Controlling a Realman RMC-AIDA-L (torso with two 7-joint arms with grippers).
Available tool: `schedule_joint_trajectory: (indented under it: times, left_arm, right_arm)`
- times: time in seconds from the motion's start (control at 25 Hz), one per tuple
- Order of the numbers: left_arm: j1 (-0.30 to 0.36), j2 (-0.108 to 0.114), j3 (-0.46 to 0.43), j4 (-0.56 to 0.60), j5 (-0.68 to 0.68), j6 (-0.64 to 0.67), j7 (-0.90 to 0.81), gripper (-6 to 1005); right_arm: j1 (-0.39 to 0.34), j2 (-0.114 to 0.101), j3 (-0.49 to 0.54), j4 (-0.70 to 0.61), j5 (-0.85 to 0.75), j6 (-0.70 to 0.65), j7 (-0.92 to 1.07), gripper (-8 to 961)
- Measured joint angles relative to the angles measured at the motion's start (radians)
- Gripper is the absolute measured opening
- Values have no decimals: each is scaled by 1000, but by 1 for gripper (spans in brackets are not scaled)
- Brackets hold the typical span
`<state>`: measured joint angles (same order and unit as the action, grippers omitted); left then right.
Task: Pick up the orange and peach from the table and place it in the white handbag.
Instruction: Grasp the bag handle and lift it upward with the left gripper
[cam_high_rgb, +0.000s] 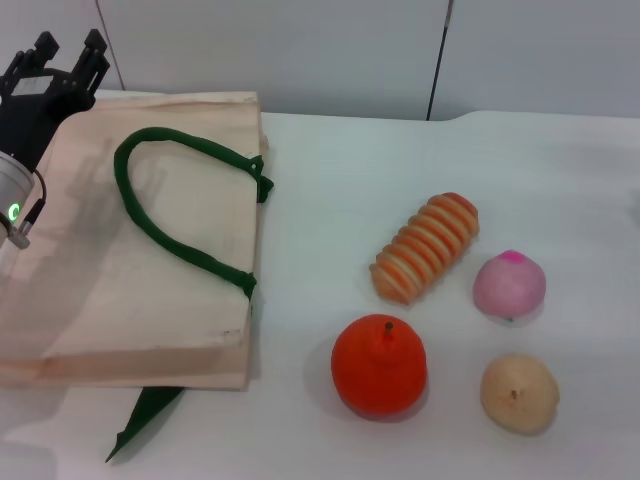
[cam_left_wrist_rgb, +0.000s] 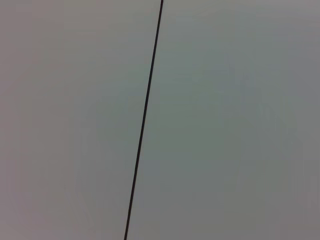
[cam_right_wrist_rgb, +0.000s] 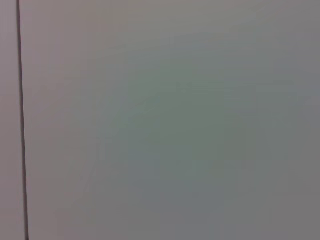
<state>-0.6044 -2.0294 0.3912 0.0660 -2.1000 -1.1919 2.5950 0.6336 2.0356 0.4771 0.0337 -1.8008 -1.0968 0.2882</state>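
A: Stock, near to far?

B: The orange (cam_high_rgb: 379, 366), glossy, stemmed, lies loose on the counter (cam_high_rgb: 330, 180), well right of my left pincer (cam_high_rgb: 55, 62). The peach (cam_high_rgb: 509, 284), smooth pink, beyond it. The white handbag (cam_high_rgb: 150, 260), flat cloth, under that pincer.

A: Pincers?

B: Left raised, prongs parted, empty. Right unseen.

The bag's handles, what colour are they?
Dark green, on a cream bag; the handle shows best in the head view.
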Motion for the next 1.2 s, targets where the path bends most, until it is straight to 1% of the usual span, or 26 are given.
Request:
schedule_joint_trajectory:
  times: [0.44, 0.56, 0.68, 0.76, 0.88, 0.96, 1.0, 1.2]
  left_arm:
    - [-1, 1, 1, 0, 0, 13, -4, 649]
    - [-2, 2, 11, 3, 15, 32, -59, 649]
    - [-2, 8, 18, 17, 70, 61, -159, 649]
    - [0, 11, 18, 50, 130, 71, -259, 649]
    - [14, 6, 23, 157, 256, 86, -467, 649]
    - [24, 3, 29, 240, 356, 86, -630, 649]
    - [27, 2, 30, 278, 397, 85, -706, 649]
    - [39, 1, 31, 476, 666, 81, -1152, 648]
  right_arm:
    - [3, -1, 1, 0, 0, 20, -2, 880]
    - [8, -4, -8, 0, -6, 30, 1, 880]
    - [11, -8, -25, -5, -30, 32, 29, 879]
    - [20, -15, -52, -28, -80, 31, 108, 879]
    - [45, -22, -96, -115, -199, 6, 301, 879]
    - [60, -20, -128, -196, -277, -44, 417, 879]
    - [67, -20, -152, -251, -330, -97, 488, 879]
    - [79, -20, -194, -311, -365, -162, 560, 879]
